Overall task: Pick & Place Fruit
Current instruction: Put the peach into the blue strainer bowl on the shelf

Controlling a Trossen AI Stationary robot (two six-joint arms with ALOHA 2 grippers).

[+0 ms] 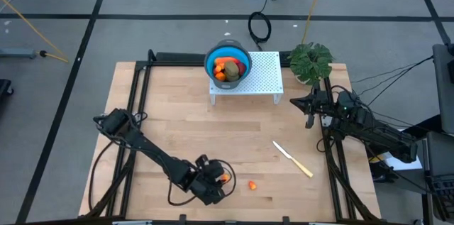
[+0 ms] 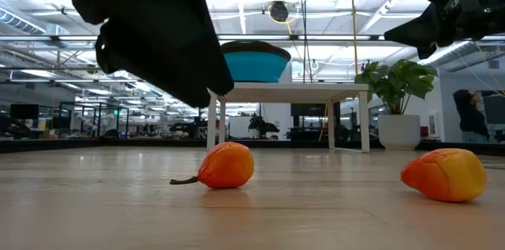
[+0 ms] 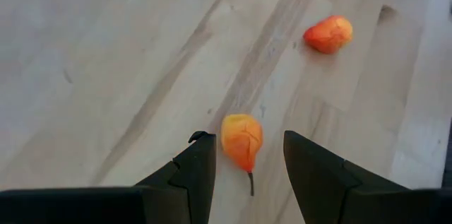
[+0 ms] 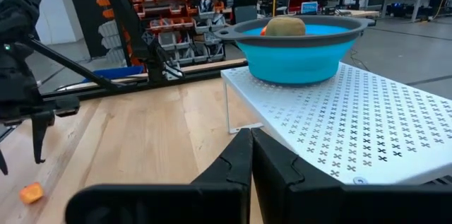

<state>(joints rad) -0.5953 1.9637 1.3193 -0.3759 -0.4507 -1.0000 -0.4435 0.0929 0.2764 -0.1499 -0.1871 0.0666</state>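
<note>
At the table's six o'clock, the left gripper hovers half-open astride an orange fruit piece, holding nothing; closing comes next, then lifting toward the blue bowl.

You see a pale wooden table with visible grain and a matt, smooth finish. Two orange-red fruit pieces look like matt moulded plastic (faintly creased). The blue bowl has a soft rubbery sheen under its grey rim, resting on a white perforated metal stand. The left gripper's fingers are dull black plastic.
</note>
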